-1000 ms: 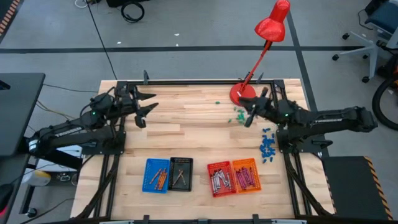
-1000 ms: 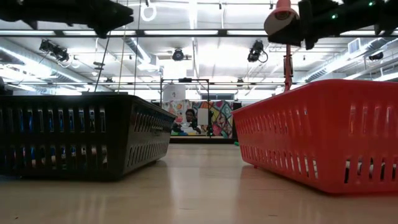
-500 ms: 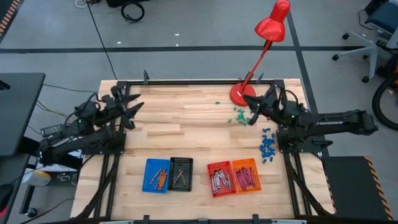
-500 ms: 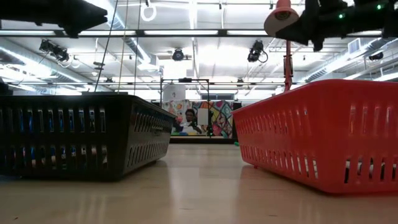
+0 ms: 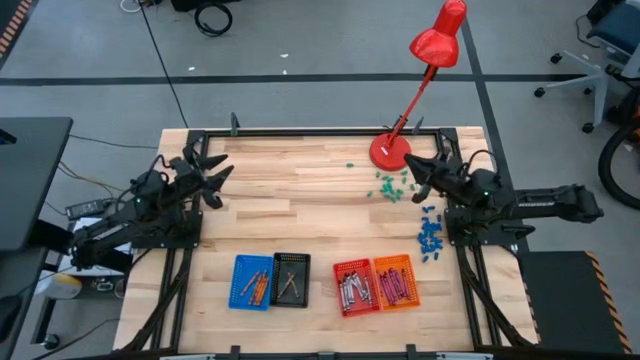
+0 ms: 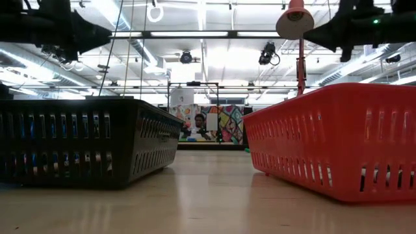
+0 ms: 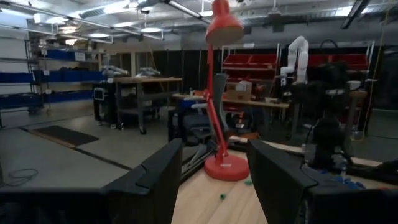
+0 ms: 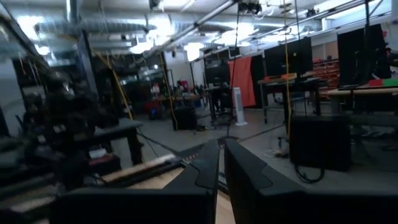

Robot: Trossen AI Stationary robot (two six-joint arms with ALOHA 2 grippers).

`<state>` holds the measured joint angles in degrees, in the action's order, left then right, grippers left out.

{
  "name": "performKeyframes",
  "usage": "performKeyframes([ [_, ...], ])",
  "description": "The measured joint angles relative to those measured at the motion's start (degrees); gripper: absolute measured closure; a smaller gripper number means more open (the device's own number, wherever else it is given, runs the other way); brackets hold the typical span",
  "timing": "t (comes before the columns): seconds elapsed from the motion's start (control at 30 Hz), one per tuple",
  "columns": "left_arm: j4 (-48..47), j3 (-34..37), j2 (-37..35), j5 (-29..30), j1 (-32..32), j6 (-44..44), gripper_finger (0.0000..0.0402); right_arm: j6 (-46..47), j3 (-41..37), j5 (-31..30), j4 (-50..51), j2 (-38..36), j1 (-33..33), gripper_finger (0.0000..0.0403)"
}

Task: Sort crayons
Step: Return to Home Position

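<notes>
The crayons you can see all lie in a row of four small baskets near the front edge of the counter (image 5: 300,205). Running left to right:

- The blue basket (image 5: 240,268) holds orange-brown crayons (image 5: 257,287).
- The black basket (image 5: 277,262) holds a few pale crayons (image 5: 289,285).
- The red basket (image 5: 340,268) holds grey-white crayons (image 5: 351,292).
- The orange basket (image 5: 381,263) holds purple crayons (image 5: 393,287).

Blue and black sit side by side, as do red and orange, with a strip of bare wood between the two pairs.

Your left gripper (image 5: 215,178) hangs over the back left part of the counter, well apart from the baskets. Its jaws stand about half open with nothing between them. In its own wrist view (image 7: 214,146) the red lamp (image 7: 221,165) shows through the gap.

Your right gripper (image 5: 415,175) hangs over the back right part, near the lamp's round base and beside the scattered green bits (image 5: 385,186). Its jaws are together, with only a thin slit between them in its wrist view (image 8: 222,146), and they hold nothing. A cluster of blue chunks (image 5: 430,232) lies near the right edge, close to that arm's mount.

From counter height, the black basket (image 6: 84,140) and the red basket (image 6: 338,136) fill the two sides of the view. Both arms show only as dark shapes high in the top corners, well above the baskets. A person (image 6: 198,122) sits far off in the room beyond.
</notes>
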<state>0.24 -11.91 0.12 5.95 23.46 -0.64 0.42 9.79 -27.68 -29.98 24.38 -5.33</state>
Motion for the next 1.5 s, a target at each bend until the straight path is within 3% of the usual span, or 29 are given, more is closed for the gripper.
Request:
performKeyframes([
  [0.17,0.9,2.6,0.0,0.5,0.0,0.0,0.021,2.4,-2.8,0.3,1.9,-6.7,1.2,0.0372],
  [0.43,3.4,6.2,0.1,0.6,0.0,0.4,0.021,7.8,-8.9,0.3,1.3,-11.1,1.7,0.0372],
  [0.63,5.5,11.3,0.1,3.0,0.0,1.8,0.021,9.7,-9.4,0.2,3.9,-11.5,1.6,0.0372],
  [0.8,2.7,11.4,0.7,3.5,0.0,3.6,0.021,9.7,-9.4,0.3,2.4,-11.4,1.6,0.0372],
  [1.07,7.7,11.4,0.6,3.5,0.1,7.7,0.0209,5.1,-9.4,-1.3,-1.8,-11.1,1.2,0.0372],
  [1.5,7.2,11.4,0.6,3.5,0.1,7.5,0.0209,5.4,-9.4,-1.2,-1.7,-11.1,1.2,0.0372],
])
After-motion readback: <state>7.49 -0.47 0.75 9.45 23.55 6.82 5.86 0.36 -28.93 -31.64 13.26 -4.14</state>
